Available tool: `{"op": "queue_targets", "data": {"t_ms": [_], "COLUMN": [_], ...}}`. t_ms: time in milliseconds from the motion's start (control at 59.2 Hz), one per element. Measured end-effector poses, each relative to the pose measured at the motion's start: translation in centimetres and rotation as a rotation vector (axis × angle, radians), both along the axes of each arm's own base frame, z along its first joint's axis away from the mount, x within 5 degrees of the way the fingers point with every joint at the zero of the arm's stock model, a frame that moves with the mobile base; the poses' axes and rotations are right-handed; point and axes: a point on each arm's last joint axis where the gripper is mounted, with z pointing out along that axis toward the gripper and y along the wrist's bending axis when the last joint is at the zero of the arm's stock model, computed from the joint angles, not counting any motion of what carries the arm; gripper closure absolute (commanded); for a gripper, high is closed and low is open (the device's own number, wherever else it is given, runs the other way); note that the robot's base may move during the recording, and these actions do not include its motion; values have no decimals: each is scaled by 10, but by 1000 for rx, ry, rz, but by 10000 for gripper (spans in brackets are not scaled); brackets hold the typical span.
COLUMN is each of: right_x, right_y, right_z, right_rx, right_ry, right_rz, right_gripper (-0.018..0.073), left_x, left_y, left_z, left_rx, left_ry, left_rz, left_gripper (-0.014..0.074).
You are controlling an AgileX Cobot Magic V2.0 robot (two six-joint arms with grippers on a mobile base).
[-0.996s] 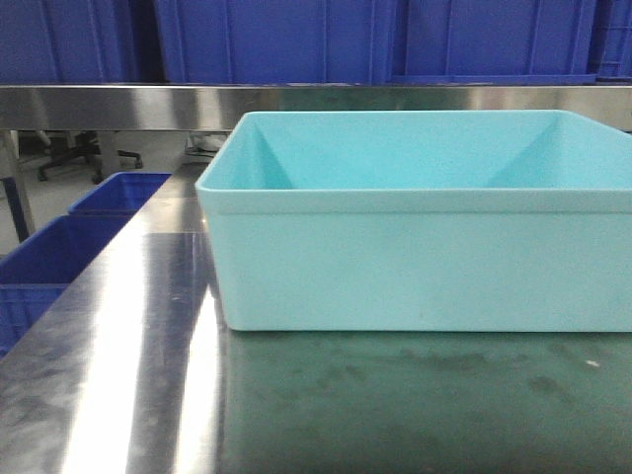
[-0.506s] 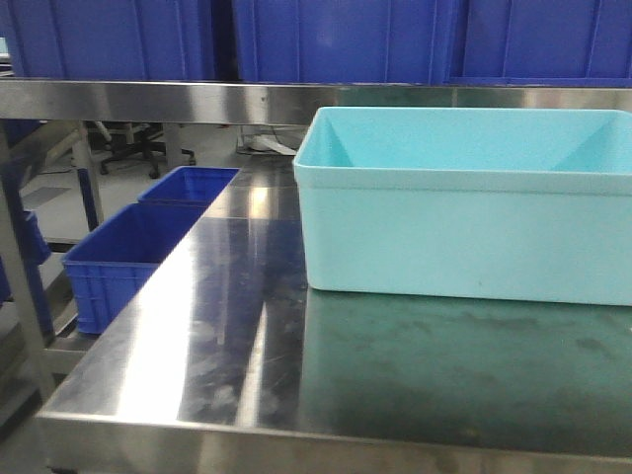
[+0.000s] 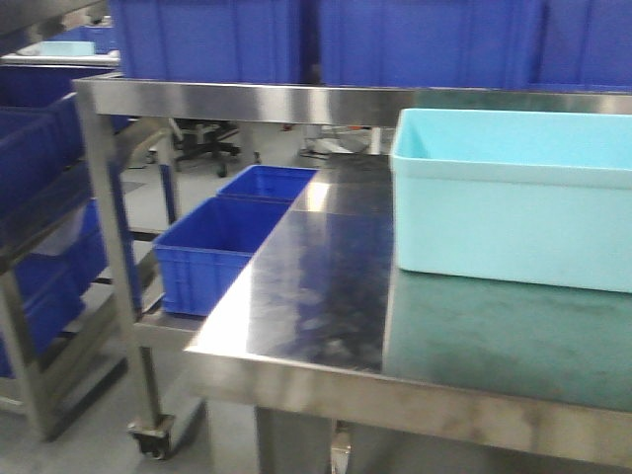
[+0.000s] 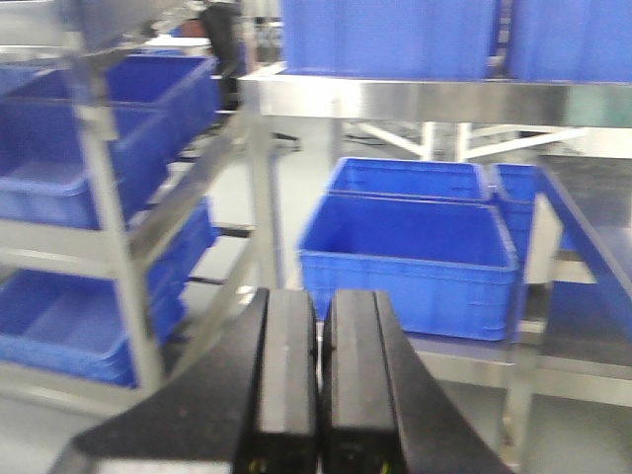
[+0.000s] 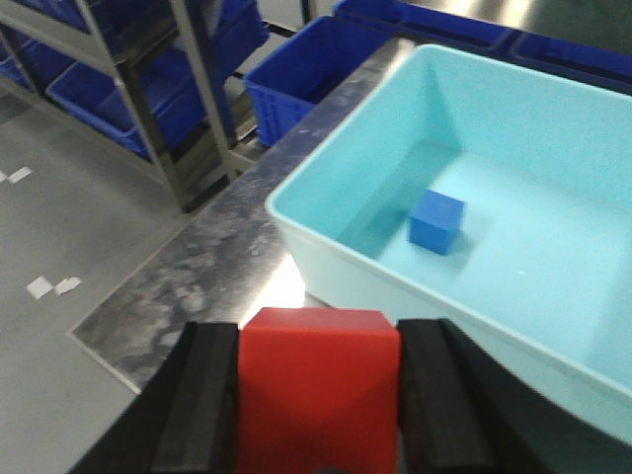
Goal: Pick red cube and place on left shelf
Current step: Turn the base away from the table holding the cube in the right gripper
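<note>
right tool (image 5: 318,400) clamped on red cube (image 5: 318,360); left tool (image 4: 318,370) fully closed, pads touching.

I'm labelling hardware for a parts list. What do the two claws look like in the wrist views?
The left claw has two flat, rectangular matte black fingers on a wider black wedge-shaped base, with tiny yellow-green marks near the bottom edge. The right claw has thick, blocky black fingers. No cables or arm links show.
</note>
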Motion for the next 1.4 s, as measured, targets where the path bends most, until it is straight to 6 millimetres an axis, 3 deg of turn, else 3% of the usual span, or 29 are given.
{"op": "queue_targets", "data": {"t_ms": [1401], "right_x": [0], "right_y": [0], "right_z": [0], "right_rx": [0], "right_ry": [0], "right_rz": [0], "right_gripper": [494], "left_x": [0], "left_y": [0], "left_z": [0], "left_rx": [0], "left_ry": [0], "left_rz": [0], "left_gripper": [495]}}
